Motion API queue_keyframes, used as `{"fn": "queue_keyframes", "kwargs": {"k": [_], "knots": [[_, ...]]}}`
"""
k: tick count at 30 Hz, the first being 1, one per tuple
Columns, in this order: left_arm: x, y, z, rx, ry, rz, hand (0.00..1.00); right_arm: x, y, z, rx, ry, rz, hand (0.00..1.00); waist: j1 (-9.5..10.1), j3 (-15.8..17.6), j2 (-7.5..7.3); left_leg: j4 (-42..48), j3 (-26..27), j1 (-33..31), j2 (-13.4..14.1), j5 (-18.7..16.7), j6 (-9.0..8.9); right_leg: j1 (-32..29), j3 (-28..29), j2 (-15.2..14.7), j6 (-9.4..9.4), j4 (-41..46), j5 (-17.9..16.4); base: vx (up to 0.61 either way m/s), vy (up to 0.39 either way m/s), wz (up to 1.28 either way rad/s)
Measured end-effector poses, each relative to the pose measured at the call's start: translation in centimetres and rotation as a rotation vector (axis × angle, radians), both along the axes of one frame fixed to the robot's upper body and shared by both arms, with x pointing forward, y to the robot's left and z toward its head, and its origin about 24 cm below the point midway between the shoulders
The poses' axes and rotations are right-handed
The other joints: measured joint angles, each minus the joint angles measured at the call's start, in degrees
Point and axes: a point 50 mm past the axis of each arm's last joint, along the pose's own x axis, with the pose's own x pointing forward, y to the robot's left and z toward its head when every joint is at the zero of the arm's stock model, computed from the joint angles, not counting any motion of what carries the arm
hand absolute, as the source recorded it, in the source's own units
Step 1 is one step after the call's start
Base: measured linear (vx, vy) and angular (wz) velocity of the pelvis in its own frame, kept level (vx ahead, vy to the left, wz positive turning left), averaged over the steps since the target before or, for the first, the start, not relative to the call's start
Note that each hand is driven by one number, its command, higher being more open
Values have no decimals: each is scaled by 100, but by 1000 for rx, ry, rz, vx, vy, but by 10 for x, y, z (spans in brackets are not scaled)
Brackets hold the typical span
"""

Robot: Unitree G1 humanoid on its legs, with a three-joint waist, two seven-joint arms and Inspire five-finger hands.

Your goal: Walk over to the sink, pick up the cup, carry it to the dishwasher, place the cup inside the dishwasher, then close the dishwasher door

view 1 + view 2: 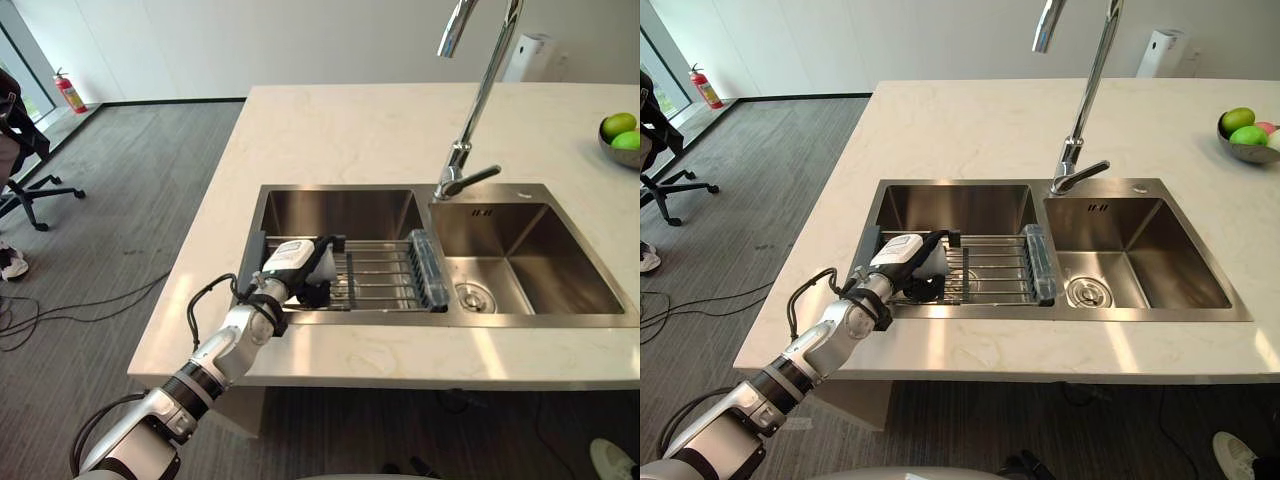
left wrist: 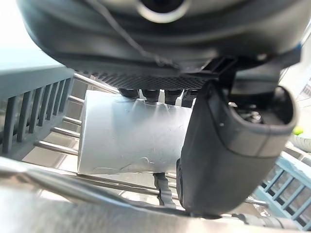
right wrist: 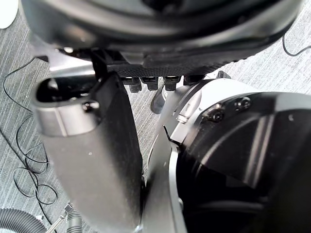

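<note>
While an office chair is standing far off on the floor at the left, the left hand is reaching over the counter edge into the left basin of the sink. It is resting on a wire rack that is bridging that basin. The cup is lying there on its side, on the rods and right against the palm. Its long axis is running across the palm, so the hand is sitting over the cup's side and not over either end. The thumb is standing on the near side, overlapping one end of the cup. The rest of the hand is passing over the cup and out of sight behind it, so I cannot tell whether the grip is closed. It may only be settling round the cup. From the head, just a pale sliver of the cup is showing between the dark parts of the hand. Which end is the mouth is also hard to make out.

Further right, the tap is arching over the divider and a fruit bowl is sitting at the counter's far right edge. The right hand is hanging well away over the floor, relaxed and holding nothing, so the lift is falling to the left hand.
</note>
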Motion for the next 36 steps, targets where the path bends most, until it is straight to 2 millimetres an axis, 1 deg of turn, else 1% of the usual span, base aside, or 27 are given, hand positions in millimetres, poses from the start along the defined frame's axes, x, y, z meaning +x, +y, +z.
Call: {"fn": "queue_keyframes", "kwargs": {"k": [6, 15, 23, 27, 30, 32, 36], "knots": [[5, 5, 1, 24, 17, 16, 100, 3, 1, 0, -1, 2, 27, 100, -74, -1, -4, -1, 13, 17, 4, 0, -1, 12, 11, 2, 5, 0, 3, 0, 0, 0], [16, 9, 4, 68, 111, 7, 100, 5, 0, 0, -13, 10, 60, 100, -78, -1, -38, -3, 70, 58, 13, -7, -10, 31, 63, 6, 23, -1, 15, 0, 0, -2], [18, 9, 5, 46, 133, 16, 100, 5, -1, 0, -17, 11, 76, 100, -68, -2, -37, -11, 83, 63, 15, -33, -50, 31, 80, 8, 28, -1, 18, 0, 0, 0], [17, 8, 0, 19, 63, 53, 100, 6, -1, 0, -21, 7, 78, 100, -71, 1, -35, -25, 92, 65, 14, -38, -57, 28, 92, 8, 29, -1, 19, 0, 0, 0], [16, 7, -1, 7, 63, 66, 100, 7, -1, 0, -23, 4, 84, 100, -71, 3, -33, -26, 95, 65, 14, -39, -58, 27, 95, 8, 29, -1, 19, 0, 0, 0], [17, 6, -1, -6, 84, 74, 100, 6, -1, 0, -24, 6, 80, 100, -56, 3, -33, -26, 94, 65, 14, -39, -58, 27, 95, 8, 28, -1, 19, 0, 0, 0], [24, 8, 7, -57, 181, 72, 100, 7, -2, 0, -26, 8, 92, 100, -41, 4, -32, -28, 93, 65, 15, -40, -59, 28, 94, 8, 24, 0, 22, 0, 0, 0]]}}
